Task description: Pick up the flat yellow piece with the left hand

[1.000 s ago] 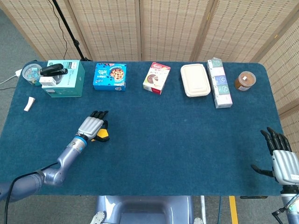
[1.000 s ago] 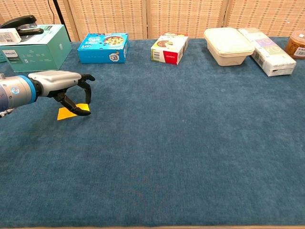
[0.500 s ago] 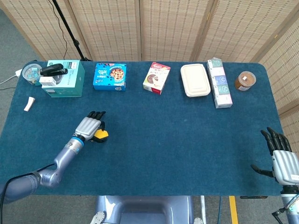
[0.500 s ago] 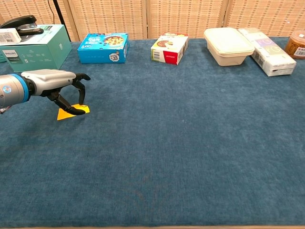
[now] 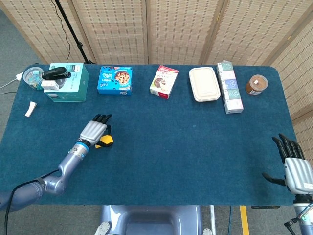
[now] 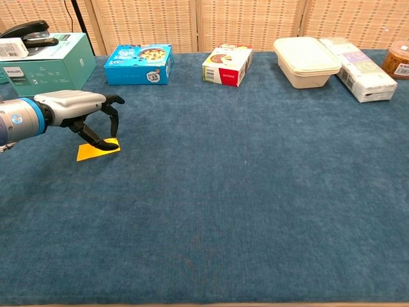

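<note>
Left hand (image 6: pixel 80 109) over flat yellow piece (image 6: pixel 89 152) near left edge of table (image 6: pixel 255 211), fingers curled down, thumb tip on the piece, piece flat on cloth. Along far edge: teal box (image 6: pixel 48 62) with stapler (image 6: pixel 27 29), blue box (image 6: pixel 139 63), white-red box (image 6: pixel 227 65), lidded container (image 6: pixel 306 60).

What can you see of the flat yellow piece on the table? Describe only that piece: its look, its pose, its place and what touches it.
The flat yellow piece is a thin orange-yellow sheet with straight edges and sharp corners, lying flat on the blue cloth of the table near its left side, in front of the teal box. The left hand arches over it from the left, dark fingertips down at its far edge. The head view shows it partly hidden under that hand. It is not pinched.
</note>
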Tool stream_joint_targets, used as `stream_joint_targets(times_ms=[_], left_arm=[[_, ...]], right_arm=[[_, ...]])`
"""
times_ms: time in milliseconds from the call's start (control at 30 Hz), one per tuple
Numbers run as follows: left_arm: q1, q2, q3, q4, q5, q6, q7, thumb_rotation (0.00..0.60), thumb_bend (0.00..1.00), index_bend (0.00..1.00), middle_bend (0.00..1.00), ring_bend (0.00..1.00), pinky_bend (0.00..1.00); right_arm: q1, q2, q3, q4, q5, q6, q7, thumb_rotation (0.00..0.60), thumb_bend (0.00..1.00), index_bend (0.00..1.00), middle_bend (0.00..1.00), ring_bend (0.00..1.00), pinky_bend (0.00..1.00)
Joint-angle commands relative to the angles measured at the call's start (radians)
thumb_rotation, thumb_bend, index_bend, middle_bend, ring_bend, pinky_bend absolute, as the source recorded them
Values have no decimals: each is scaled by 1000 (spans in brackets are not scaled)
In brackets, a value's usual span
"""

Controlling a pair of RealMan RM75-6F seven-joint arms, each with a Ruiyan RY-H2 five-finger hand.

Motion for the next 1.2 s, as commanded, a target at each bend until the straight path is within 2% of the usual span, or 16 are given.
stream_joint_targets(times_ms=[33, 367, 567, 1033, 1200], left_arm=[[-2, -8, -2, 12, 10, 1, -12, 360, 227, 459, 0, 0, 0], [1, -7, 7, 9, 29, -12, -29, 363, 228, 459, 0, 0, 0], [2, 3, 12, 6, 30, -16, -23, 362, 234, 490, 0, 0, 0], [-8, -8, 8, 21, 24, -23, 4, 472, 257, 487, 0, 0, 0], [-9, -9, 9, 21, 20, -24, 16, 488, 262, 505, 0, 0, 0]], right_arm=[[0, 0, 0, 0, 0, 0, 0, 600, 0, 0, 0, 0, 0], [-1, 1, -1, -1, -1, 1, 2, 600, 0, 0, 0, 0, 0], [-1, 2, -1, -1, 0, 1, 3, 600, 0, 0, 0, 0, 0], [0, 0, 1, 1, 5, -3, 0, 600, 0, 0, 0, 0, 0], [0, 1, 1, 0, 6, -3, 3, 600, 0, 0, 0, 0, 0]])
